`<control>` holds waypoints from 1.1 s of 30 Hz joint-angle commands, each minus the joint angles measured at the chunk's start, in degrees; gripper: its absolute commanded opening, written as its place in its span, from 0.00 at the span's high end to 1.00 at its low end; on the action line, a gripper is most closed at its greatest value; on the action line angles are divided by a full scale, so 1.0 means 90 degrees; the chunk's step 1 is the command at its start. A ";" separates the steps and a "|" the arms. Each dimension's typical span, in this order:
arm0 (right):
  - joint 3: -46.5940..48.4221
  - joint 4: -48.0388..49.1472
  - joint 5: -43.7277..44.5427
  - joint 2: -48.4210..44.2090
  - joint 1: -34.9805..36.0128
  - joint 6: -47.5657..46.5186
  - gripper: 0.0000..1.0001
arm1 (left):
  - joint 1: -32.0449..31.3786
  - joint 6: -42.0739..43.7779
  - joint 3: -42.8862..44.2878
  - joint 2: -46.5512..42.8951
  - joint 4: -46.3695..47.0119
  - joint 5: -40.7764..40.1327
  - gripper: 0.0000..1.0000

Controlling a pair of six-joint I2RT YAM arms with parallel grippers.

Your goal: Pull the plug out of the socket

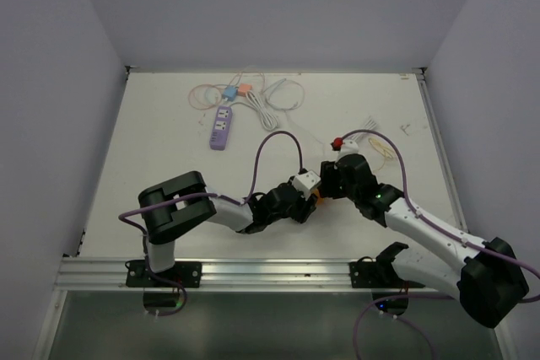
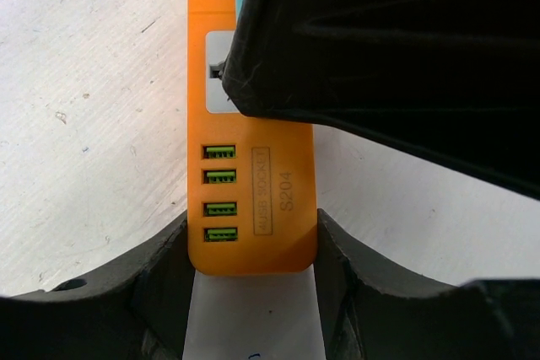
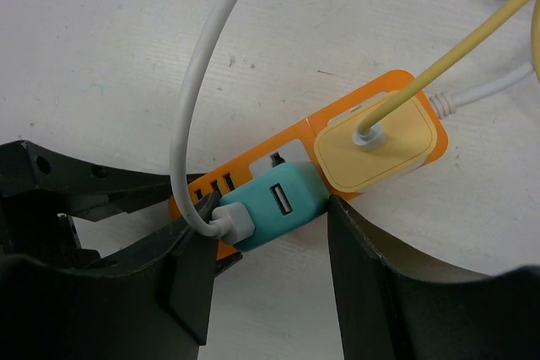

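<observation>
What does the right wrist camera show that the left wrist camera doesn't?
Only the right wrist view: the right gripper closed on the teal plug, its white cable, and the yellow plug with its yellow cable.
Only the left wrist view: the S204 label and the green insides of four USB ports; a dark gripper body hides the plugs apart from a teal sliver.
Both: the orange power strip on the white table, with the left gripper clamping its USB end.
</observation>
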 commanded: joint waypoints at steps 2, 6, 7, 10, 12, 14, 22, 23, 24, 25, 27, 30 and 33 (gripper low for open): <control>0.0775 0.0094 -0.0246 -0.0272 0.0122 0.0480 1.00 | 0.0093 -0.0323 0.0034 0.0135 -0.0591 0.0049 1.00; 0.0903 0.0015 -0.0011 -0.0379 0.0122 0.0725 1.00 | 0.0093 -0.0323 0.0063 0.0174 -0.0620 0.0078 1.00; 0.0912 -0.0014 0.0134 -0.0418 0.0132 0.0793 1.00 | 0.0093 -0.0323 0.0073 0.0164 -0.0611 0.0088 1.00; 0.0981 -0.0150 0.0204 -0.0380 0.0122 0.0881 1.00 | 0.0093 -0.0313 0.0034 0.0135 -0.0601 0.0088 1.00; 0.0962 -0.0200 0.0282 -0.0389 0.0113 0.0940 1.00 | 0.0093 -0.0313 0.0024 0.0135 -0.0581 0.0088 1.00; 0.0893 -0.0103 0.0301 -0.0408 0.0122 0.0892 1.00 | 0.0093 -0.0333 0.0024 0.0135 -0.0591 0.0088 1.00; 0.0532 0.0786 -0.0791 -0.0438 0.0122 -0.0153 1.00 | 0.0093 -0.0343 0.0161 0.0291 -0.0727 0.0127 1.00; 0.0532 0.0854 -0.0889 -0.0438 0.0122 -0.0279 1.00 | 0.0093 -0.0343 0.0171 0.0301 -0.0737 0.0146 1.00; 0.0522 0.0894 -0.0900 -0.0457 0.0122 -0.0319 1.00 | 0.0093 -0.0352 0.0190 0.0311 -0.0747 0.0146 1.00; 0.0502 0.0962 -0.1199 -0.0477 0.0122 -0.0358 1.00 | 0.0093 -0.0353 0.0219 0.0349 -0.0786 0.0146 1.00; 0.0502 0.1021 -0.1406 -0.0487 0.0122 -0.0466 1.00 | 0.0093 -0.0362 0.0229 0.0360 -0.0796 0.0166 1.00; 0.0551 0.1177 -0.1855 -0.0419 0.0122 -0.0632 1.00 | 0.0093 -0.0362 0.0239 0.0369 -0.0806 0.0166 1.00; 0.0551 0.1197 -0.2198 -0.0340 0.0122 -0.0681 1.00 | 0.0093 -0.0362 0.0278 0.0408 -0.0845 0.0185 1.00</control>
